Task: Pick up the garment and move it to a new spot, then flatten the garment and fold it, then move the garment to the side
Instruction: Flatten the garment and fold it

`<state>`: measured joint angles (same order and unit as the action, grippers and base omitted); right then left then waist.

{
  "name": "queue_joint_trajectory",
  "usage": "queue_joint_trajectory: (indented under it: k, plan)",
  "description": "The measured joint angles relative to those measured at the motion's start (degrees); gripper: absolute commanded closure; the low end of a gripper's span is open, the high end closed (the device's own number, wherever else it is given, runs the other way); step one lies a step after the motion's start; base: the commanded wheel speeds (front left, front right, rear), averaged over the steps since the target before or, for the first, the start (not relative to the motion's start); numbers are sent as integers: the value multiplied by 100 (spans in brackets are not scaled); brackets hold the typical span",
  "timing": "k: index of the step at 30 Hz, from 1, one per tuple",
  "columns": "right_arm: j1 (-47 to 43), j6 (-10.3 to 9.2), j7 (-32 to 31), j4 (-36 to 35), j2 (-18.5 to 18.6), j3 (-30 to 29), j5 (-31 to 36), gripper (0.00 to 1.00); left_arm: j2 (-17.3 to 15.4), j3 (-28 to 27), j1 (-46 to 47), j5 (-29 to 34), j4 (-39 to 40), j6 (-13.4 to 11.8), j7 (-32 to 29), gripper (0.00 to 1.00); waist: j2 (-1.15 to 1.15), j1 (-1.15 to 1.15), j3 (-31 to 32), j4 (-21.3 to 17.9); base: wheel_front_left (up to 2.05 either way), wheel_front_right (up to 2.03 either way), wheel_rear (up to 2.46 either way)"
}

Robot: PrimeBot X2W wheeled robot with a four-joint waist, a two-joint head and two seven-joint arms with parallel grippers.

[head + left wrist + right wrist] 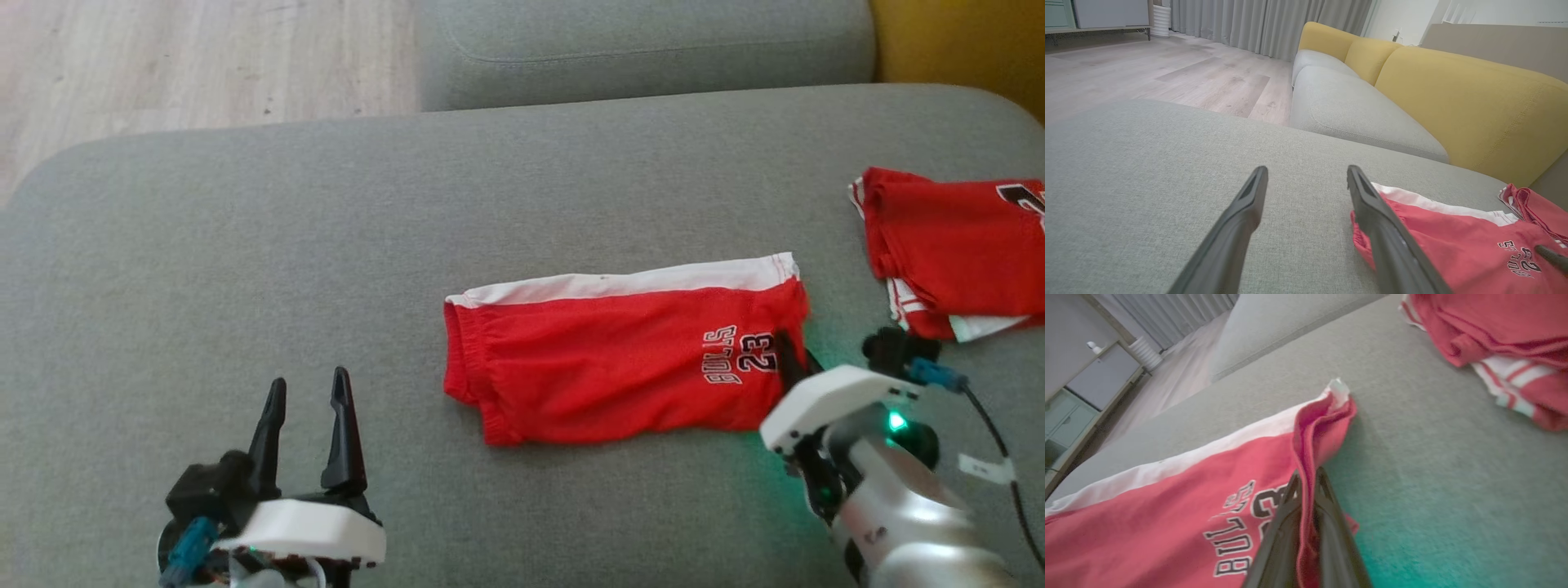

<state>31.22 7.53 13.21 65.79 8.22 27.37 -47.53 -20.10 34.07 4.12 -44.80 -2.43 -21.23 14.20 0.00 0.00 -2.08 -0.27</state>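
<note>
Grey woven-fabric sofa seat (245,245), with pale wood floor (163,57) beyond it at 11 o'clock and a mustard-yellow padded backrest (1453,102) in the left wrist view. We find the garment, a pair of soft red fabric shorts (604,359) with a white band and "BULLS 23" lettering, lying flat on the seat just toward 4 o'clock from the middle of the head view. A second red-and-white folded garment (955,253) rests well apart at 3 o'clock.

The right gripper (790,355), at 4 o'clock, has its fingers pressed together on the shorts' 3 o'clock edge; the right wrist view shows a ridge of red cloth pinched between them. The left gripper (309,380), at 7 o'clock, stands spread and holds nothing, apart from the shorts' 9 o'clock end.

We judge the cloth light, limp and in no way fragile: from a single pinch it would likely sag, and its stacked layers could slide apart. We would take hold through every layer near an edge or corner. A second grip at the 9 o'clock end would help keep the piece flat.
</note>
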Motion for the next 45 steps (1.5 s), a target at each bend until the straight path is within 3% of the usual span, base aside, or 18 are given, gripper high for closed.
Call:
queue_joint_trajectory:
  k: [5, 14, 23, 31, 33, 34, 40, 45]
  plan:
    - [189, 0, -43, -399, -79, 76, 227, 100, 13, 25, -1, -1, -10, 1, -1, 0, 0, 0, 36, 188, 0, 0, 0]
    - [488, 0, -855, -1226, -398, 660, 633, 100, 107, 83, -1, -1, -77, 14, 0, 0, 0, 0, 111, 618, 0, 0, 0]
    - [-71, 0, -1771, -2112, -425, 1595, 702, 100, 160, 89, -1, 0, -141, 65, 1, 0, 0, 0, 99, 1130, 0, 0, 0]
    - [-267, 0, -2073, -2471, -425, 1648, 892, 98, 214, 58, -1, 0, -209, 114, 2, 0, 0, 0, 120, 1214, 0, 0, 0]
    - [-274, 0, -2049, -2568, -425, 1606, 933, 16, 222, 47, -2, 0, -214, 115, 7, 0, 0, 0, 142, 1186, 0, 0, 0]
    - [-281, 0, -2027, -2611, -424, 1588, 934, 0, 224, 46, -2, 0, -216, 116, 7, 0, 0, 0, 156, 1171, 0, 0, 0]
    - [-526, 0, -1922, -2941, -426, 1376, 1011, 0, 233, 45, -51, 0, -236, 142, 8, 0, 0, 0, 271, 1068, 0, 0, 0]
    - [-531, 0, -1797, -3150, -426, 775, 1302, 0, 232, 51, -140, 0, -237, 142, 7, 0, 0, 0, 336, 1009, 0, 0, 0]
